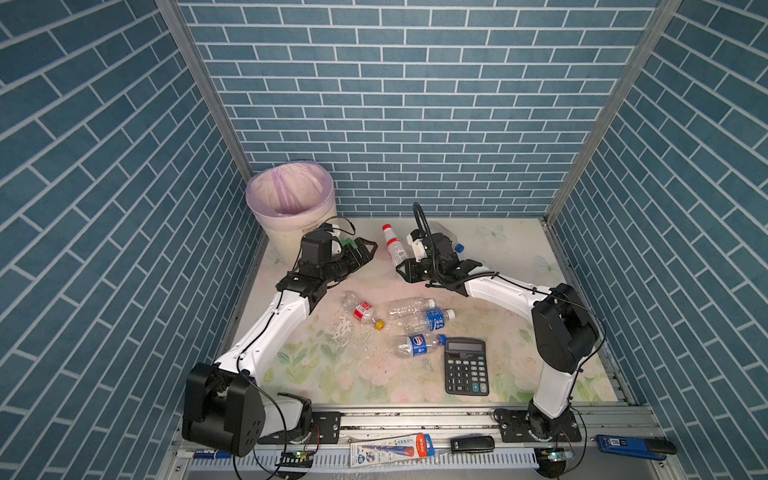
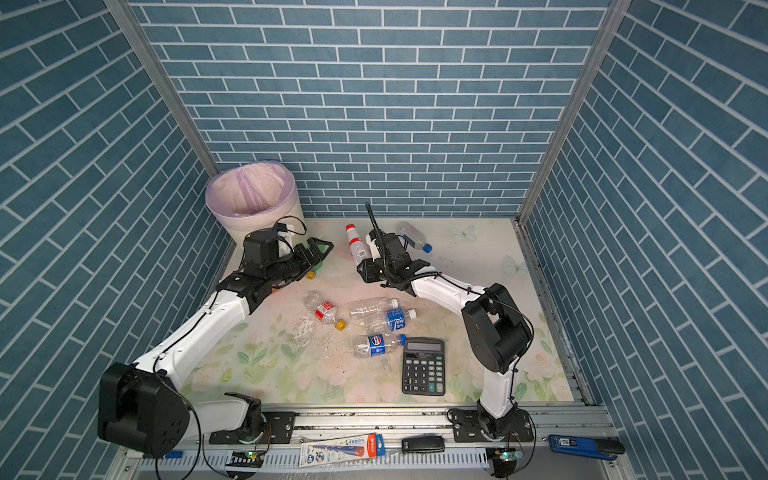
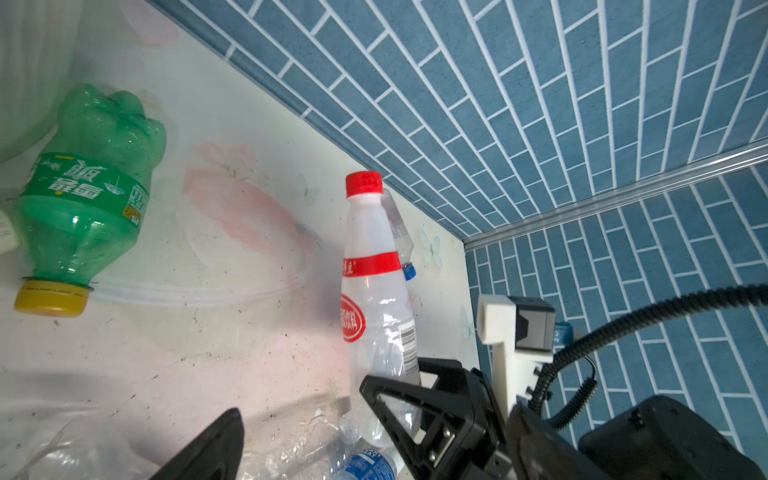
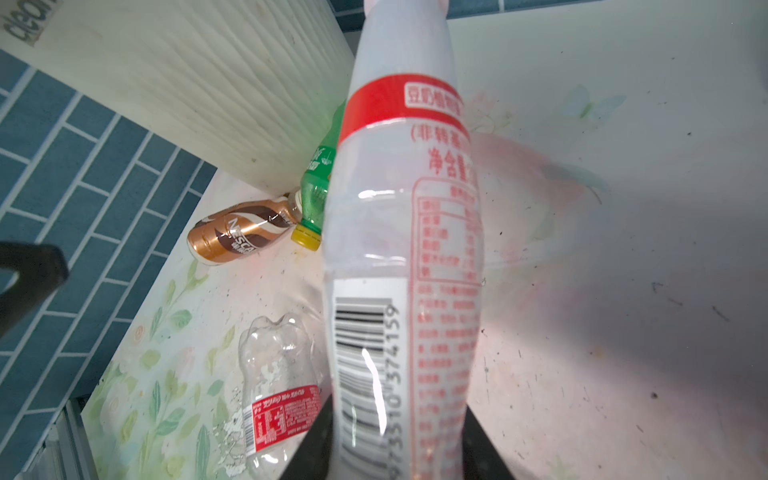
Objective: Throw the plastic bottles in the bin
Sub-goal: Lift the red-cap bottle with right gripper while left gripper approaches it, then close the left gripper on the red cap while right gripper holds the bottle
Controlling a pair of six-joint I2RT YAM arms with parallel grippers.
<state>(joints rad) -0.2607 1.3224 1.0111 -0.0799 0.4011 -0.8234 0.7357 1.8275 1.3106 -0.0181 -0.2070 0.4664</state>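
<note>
My right gripper (image 1: 405, 268) (image 4: 399, 449) is shut on the lower body of a white plastic bottle (image 1: 392, 245) (image 4: 399, 249) with a red cap and a red band; its cap points toward the back wall. The left gripper (image 1: 363, 249) (image 3: 376, 411) stands open and holds nothing. It hovers by a green bottle (image 3: 87, 195) with a yellow cap that lies beside the bin (image 1: 286, 239) (image 2: 232, 216). The cream bin, lined with a pale pink bag, stands in the back left corner. Several more bottles (image 1: 409, 307) lie mid-table.
A black calculator (image 1: 465, 365) lies near the Pepsi bottle (image 1: 417, 345). A brown Nescafe bottle (image 4: 241, 235) rests against the bin's base. A blue-capped clear bottle (image 2: 413, 237) lies behind the right arm. Blue brick walls close in on three sides.
</note>
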